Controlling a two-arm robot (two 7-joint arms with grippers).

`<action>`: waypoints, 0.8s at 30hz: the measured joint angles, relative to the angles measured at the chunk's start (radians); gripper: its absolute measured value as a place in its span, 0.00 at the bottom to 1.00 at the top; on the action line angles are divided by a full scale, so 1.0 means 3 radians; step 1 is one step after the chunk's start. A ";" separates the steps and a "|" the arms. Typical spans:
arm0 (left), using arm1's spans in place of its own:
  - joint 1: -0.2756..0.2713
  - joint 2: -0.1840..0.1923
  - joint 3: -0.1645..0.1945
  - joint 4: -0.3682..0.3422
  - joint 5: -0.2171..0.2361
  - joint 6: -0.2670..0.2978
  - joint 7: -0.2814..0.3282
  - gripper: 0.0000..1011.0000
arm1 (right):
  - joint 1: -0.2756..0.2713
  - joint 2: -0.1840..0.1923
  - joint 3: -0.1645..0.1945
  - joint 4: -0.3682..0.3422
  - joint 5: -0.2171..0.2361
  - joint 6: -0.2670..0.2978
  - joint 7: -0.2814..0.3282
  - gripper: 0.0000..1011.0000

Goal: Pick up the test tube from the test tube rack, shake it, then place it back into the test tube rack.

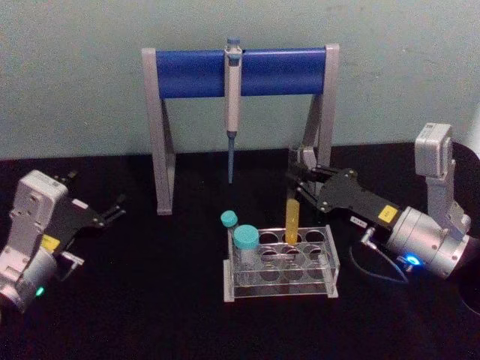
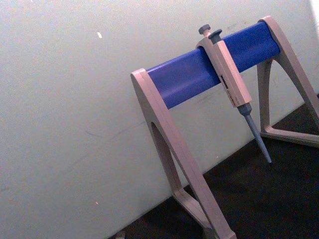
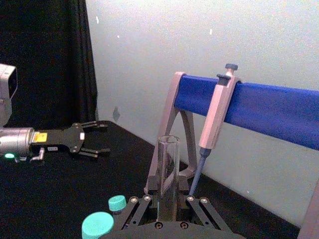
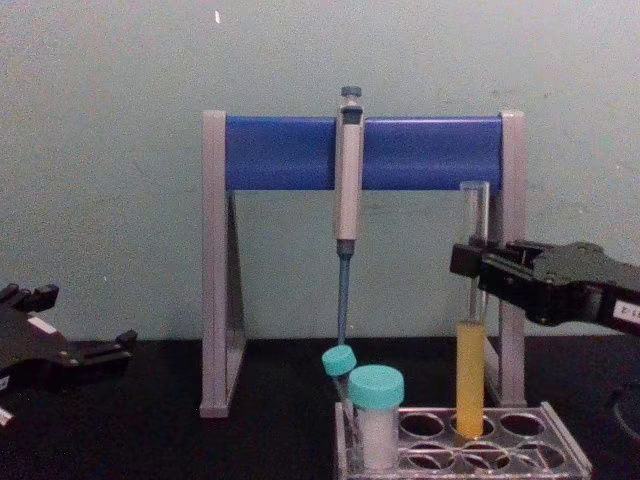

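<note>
The tall grey-and-blue pipette stand [image 1: 195, 73] fills the upper centre of my head view, a grey pipette [image 1: 232, 112] hanging from its bar. My right gripper [image 4: 472, 262] comes in from the right edge of the chest view and straddles the upper, empty part of the tube. It is clamped on the glass. My left gripper [image 1: 118, 208] is parked at the left edge, spread wide and holding nothing. The low clear plastic test tube rack [image 1: 279, 291] sits at lower centre. The long, uncapped glass test tube [image 4: 470, 375], yellow liquid in its lower part, is held upright with its foot at the mouth of a back-row hole. A short teal-capped white vial [image 1: 246, 247] and a thin teal-capped tube [image 1: 229, 220] stand at the rack's left end. My worries are these: a weak hold would let the tube slip. A tilted push could jam it in the hole and drag the rack. With no cap, a hard shake could fling liquid out. The stand's right leg is near behind the gripper and could be struck.
</note>
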 joint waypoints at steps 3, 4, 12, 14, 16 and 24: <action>0.0000 0.0000 0.0000 0.0000 0.0000 0.0000 0.0000 0.99 | 0.0023 -0.0015 -0.0026 0.0052 -0.0029 0.0011 0.0003 0.23; 0.0000 0.0000 0.0000 0.0000 0.0000 0.0000 0.0000 0.99 | 0.0026 -0.0018 -0.0031 0.0062 -0.0035 0.0016 0.0004 0.23; 0.0000 0.0000 0.0000 0.0000 0.0000 0.0000 0.0000 0.99 | 0.0053 -0.0039 -0.0065 0.0133 -0.0068 0.0049 0.0014 0.23; 0.0000 0.0000 0.0000 0.0000 0.0000 0.0000 0.0000 0.99 | 0.0057 -0.0042 -0.0075 0.0150 -0.0079 0.0061 0.0015 0.23; 0.0000 0.0000 0.0000 0.0000 0.0000 0.0000 0.0000 0.99 | 0.0065 -0.0049 -0.0084 0.0170 -0.0090 0.0071 0.0015 0.23; 0.0000 0.0000 0.0000 0.0000 0.0000 0.0000 0.0000 0.99 | 0.0078 -0.0055 -0.0106 0.0201 -0.0116 0.0105 0.0015 0.23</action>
